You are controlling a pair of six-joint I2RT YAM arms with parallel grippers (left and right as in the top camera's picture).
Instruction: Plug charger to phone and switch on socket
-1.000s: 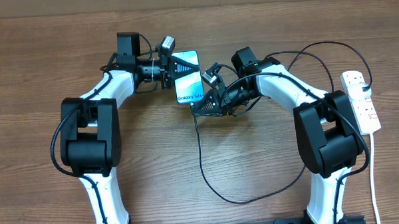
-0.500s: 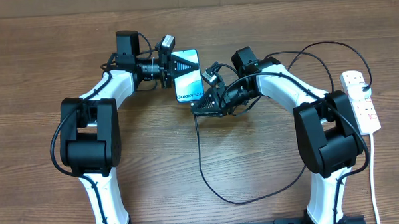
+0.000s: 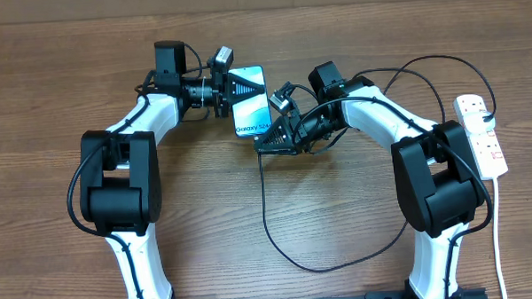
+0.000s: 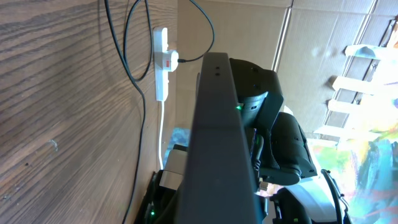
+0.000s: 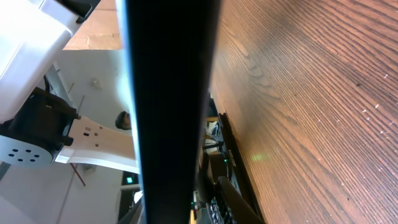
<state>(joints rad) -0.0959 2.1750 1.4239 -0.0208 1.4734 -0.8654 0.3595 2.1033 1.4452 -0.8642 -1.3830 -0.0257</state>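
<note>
The phone point(image 3: 253, 98), screen lit light blue, is held off the table across its upper half by my left gripper point(image 3: 231, 96), which is shut on it. In the left wrist view its dark edge point(image 4: 214, 124) fills the middle. My right gripper point(image 3: 267, 142) sits at the phone's lower end, and I cannot make out how its jaws stand. The charger cable point(image 3: 264, 203) drops from there and loops across the table; its plug tip is hidden by the fingers. A dark slab, the phone point(image 5: 168, 93), blocks the right wrist view. The white socket point(image 3: 481, 135) lies at the far right.
The socket's white cord point(image 3: 498, 239) runs toward the front edge. The black cable arcs over the right arm to the socket point(image 4: 160, 62), where red switches show. Cardboard boxes stand behind the table.
Arms and phone have stayed in place. The hanging cable under the phone has shifted slightly to the left.
</note>
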